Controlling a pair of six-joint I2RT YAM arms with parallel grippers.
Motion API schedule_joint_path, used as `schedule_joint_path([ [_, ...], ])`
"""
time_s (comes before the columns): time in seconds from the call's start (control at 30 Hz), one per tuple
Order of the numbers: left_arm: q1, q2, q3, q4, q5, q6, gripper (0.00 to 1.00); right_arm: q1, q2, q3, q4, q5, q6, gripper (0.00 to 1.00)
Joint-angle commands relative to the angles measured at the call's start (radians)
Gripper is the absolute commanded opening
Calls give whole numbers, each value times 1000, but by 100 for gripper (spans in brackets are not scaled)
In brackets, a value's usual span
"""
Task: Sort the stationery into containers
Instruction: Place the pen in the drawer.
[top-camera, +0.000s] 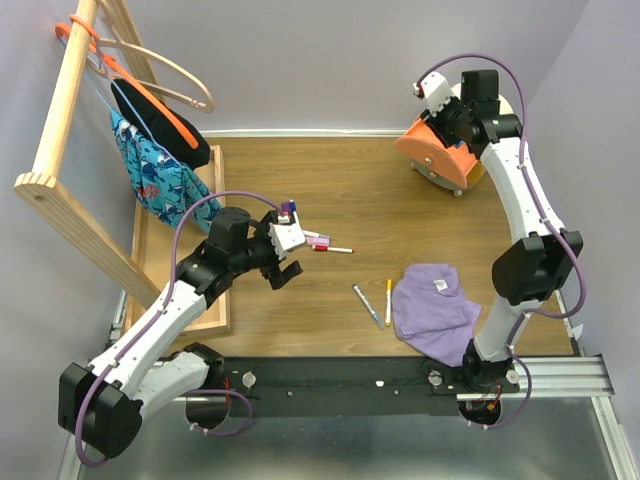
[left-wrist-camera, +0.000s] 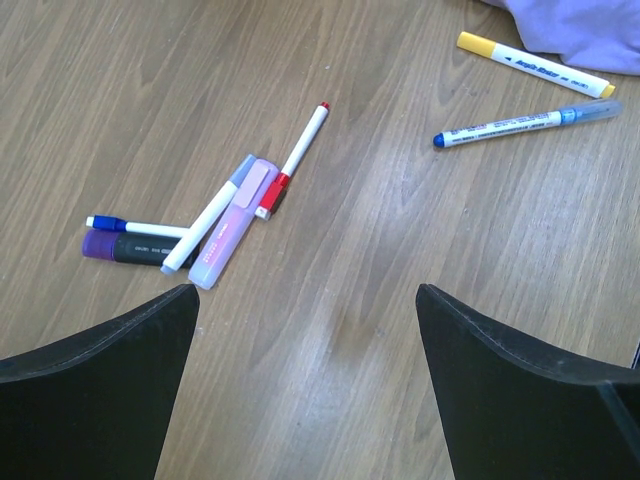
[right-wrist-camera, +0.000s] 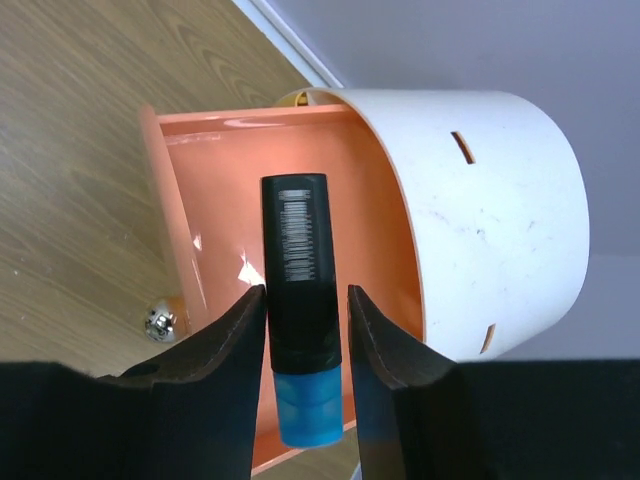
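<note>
In the right wrist view a black marker with a blue cap is above the pulled-out orange drawer of the cream drawer unit. My right gripper straddles the marker, open, with a thin gap showing at its right finger. From above, this gripper hangs over the drawer unit at the back right. My left gripper stands wide open and empty well above the table, short of a pile holding a pink bar, a red-tipped white pen and a purple-capped black marker. A yellow marker and a blue pen lie farther right.
A purple cloth lies at the front right beside the two loose pens. A long wooden tray runs along the left edge, under a wooden rack hung with clothes. The drawer's small metal knob shows at its front.
</note>
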Motion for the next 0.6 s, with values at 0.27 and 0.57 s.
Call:
schedule_joint_path([
  [0.27,-5,21,32,46,-4,-15,99,1,-153,-62,29,-95,116,49],
  [0.57,44,26,9,107,-117,-145,99,259,-392,-545,-172,-342,13,50],
])
